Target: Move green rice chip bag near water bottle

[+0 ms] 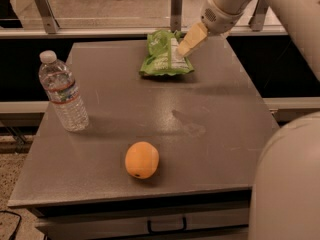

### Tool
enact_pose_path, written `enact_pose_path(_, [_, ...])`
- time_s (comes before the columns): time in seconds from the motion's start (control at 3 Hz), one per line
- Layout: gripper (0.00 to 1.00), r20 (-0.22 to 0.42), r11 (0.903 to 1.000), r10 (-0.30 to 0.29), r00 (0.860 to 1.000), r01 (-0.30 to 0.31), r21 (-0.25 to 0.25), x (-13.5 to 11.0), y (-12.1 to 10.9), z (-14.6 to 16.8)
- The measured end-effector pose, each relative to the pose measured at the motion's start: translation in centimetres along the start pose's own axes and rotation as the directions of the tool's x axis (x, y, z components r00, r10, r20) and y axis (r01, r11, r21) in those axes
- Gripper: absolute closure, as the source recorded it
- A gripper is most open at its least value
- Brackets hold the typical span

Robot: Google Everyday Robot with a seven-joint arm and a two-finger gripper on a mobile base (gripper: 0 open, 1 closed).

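Note:
The green rice chip bag [164, 55] lies flat at the far middle of the grey table [150, 109], its white label panel on the right side. The water bottle [63, 93] stands upright near the table's left edge, clear with a white cap and a blue, red and white band. My gripper [190, 40] hangs from the arm at the upper right, with its cream-coloured tip over the bag's right edge, at or just above the bag.
An orange [142, 159] lies near the table's front edge, in the middle. A metal rail with posts [176, 4] runs behind the table. Part of the robot's pale body [287, 184] fills the lower right corner.

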State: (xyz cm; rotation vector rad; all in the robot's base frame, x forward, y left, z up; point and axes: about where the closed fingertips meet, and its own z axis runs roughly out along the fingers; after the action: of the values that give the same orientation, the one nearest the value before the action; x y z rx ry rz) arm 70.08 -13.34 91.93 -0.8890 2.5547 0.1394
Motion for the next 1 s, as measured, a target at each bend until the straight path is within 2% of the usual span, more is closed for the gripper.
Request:
enact_pose_path(0.67, [0.00,-0.035,0.9950,0.099,0.994,-0.100,-0.011,-3.4,0.0,5.2])
enact_pose_path(1.0, [0.00,-0.054,0.9918,0.127,0.990,-0.127,-0.009,-4.6,0.1,7.1])
